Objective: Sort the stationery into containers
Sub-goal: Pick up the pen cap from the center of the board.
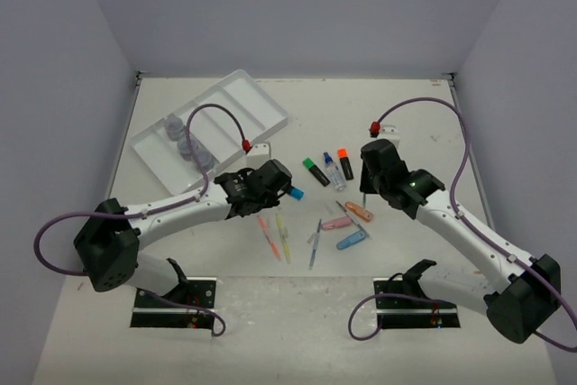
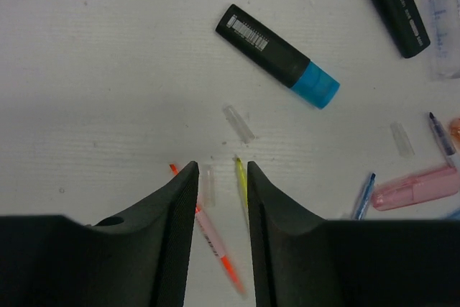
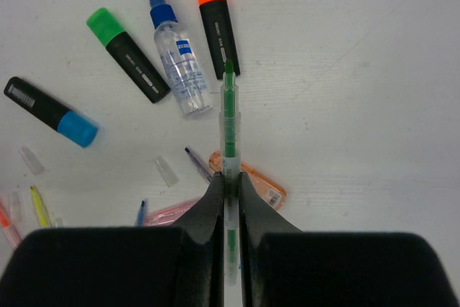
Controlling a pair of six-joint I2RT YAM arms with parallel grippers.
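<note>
My right gripper (image 3: 228, 181) is shut on a thin green pen (image 3: 228, 116) and holds it above the table; in the top view it (image 1: 367, 182) hangs over the orange oblong piece (image 1: 359, 211). My left gripper (image 2: 221, 170) is open and low over an orange pen (image 2: 212, 239), with a yellow pen (image 2: 241, 177) by its right finger. In the top view it (image 1: 273, 185) is left of the blue-capped highlighter (image 2: 279, 56). The white compartment tray (image 1: 257, 101) lies at the back left with clear round jars (image 1: 189, 146) in it.
Between the arms lie a green-capped highlighter (image 1: 315, 170), a blue-capped bottle (image 1: 334, 171), an orange-capped highlighter (image 1: 345, 162), pink (image 1: 337, 222) and blue (image 1: 352, 240) oblong pieces, and a thin blue pen (image 1: 315, 242). Clear pen caps (image 2: 238, 124) are scattered about. Walls enclose the table.
</note>
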